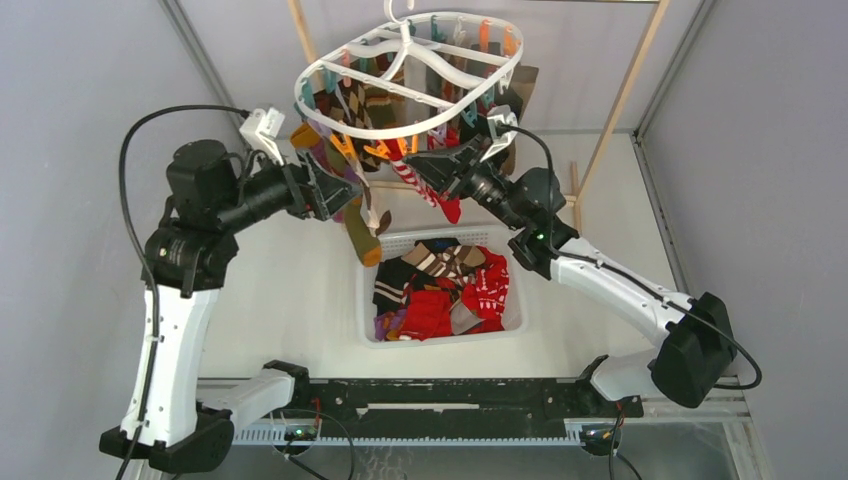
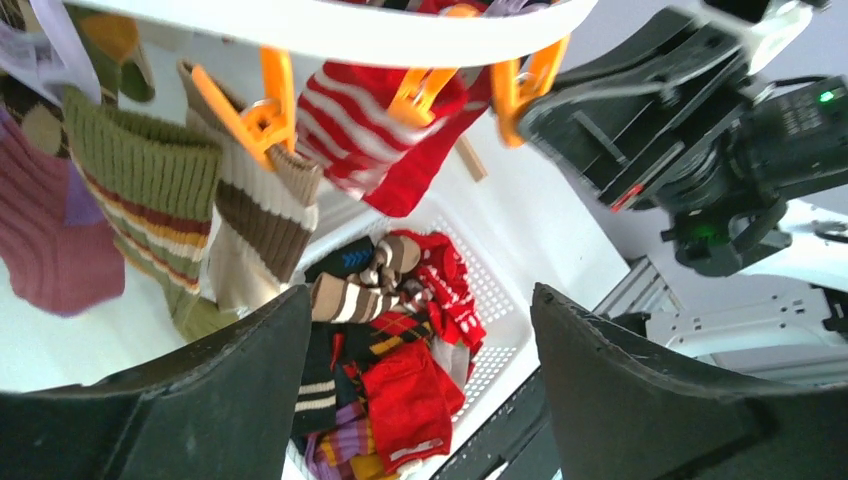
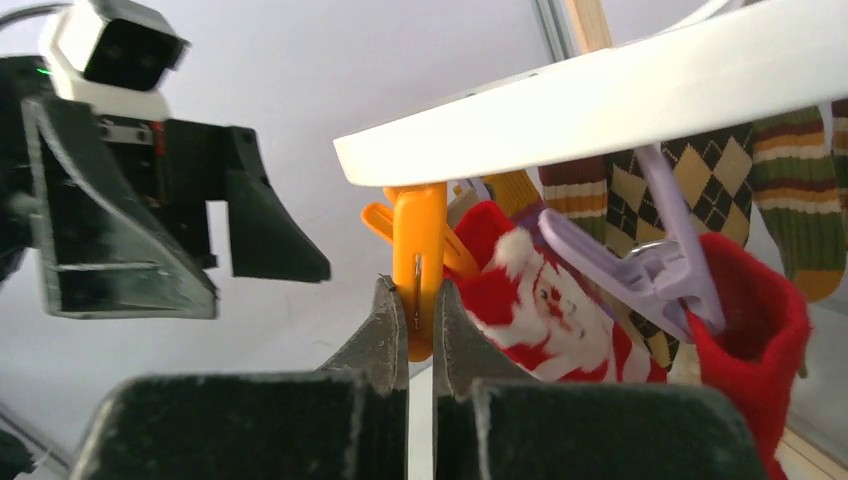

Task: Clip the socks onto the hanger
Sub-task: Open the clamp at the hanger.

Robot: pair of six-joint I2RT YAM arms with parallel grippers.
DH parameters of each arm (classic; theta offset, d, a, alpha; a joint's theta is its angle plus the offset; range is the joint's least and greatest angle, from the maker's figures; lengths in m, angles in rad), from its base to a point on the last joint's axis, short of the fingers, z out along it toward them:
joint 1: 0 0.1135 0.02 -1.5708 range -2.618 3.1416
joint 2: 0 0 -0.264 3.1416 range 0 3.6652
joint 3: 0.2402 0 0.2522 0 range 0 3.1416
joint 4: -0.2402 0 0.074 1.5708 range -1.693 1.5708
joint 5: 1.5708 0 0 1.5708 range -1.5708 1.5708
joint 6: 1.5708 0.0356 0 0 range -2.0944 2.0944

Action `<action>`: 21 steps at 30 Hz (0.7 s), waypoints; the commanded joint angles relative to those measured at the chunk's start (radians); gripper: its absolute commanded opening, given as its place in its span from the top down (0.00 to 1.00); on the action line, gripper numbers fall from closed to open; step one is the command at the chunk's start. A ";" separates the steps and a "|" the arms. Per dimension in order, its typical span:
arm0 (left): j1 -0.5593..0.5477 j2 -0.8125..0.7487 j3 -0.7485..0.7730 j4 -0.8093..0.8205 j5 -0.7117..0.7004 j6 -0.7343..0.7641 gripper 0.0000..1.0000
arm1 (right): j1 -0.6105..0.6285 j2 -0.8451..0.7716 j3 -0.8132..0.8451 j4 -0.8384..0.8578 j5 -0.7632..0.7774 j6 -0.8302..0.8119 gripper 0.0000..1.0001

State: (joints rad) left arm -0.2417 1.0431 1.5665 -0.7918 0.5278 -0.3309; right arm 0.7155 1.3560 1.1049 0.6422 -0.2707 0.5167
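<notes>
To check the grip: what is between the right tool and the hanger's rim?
An orange clip, hanging from the hanger; the right tool is shut on its free end. The right wrist view shows this.

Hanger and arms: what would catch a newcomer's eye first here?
The white hanger, hung with bright socks, sits high between both arms. The right gripper pinches an orange clip on its rim, and the left gripper stands open nearby. Below sits the basket of loose socks.

Item, left arm: raised, elbow bent; left hand (image 1: 335, 192) fingers spread wide. Item, right arm: raised, reaching inward; right hand (image 3: 420, 298) pinched tight on orange clip (image 3: 421, 225).
</notes>
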 commanded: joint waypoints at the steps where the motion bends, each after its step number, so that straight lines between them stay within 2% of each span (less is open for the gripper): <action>1: 0.004 -0.010 0.107 -0.016 -0.011 0.002 0.15 | 0.074 0.013 0.114 -0.098 0.117 -0.180 1.00; 13: -0.063 0.107 0.187 0.118 0.020 -0.065 0.10 | 0.226 0.100 0.215 -0.138 0.340 -0.337 1.00; 21: -0.076 0.190 0.235 0.159 0.034 -0.059 0.20 | 0.261 0.133 0.258 -0.167 0.350 -0.348 1.00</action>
State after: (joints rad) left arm -0.3115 1.2236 1.7424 -0.7090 0.5350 -0.3779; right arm 0.9497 1.4799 1.3125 0.5007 0.0795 0.2066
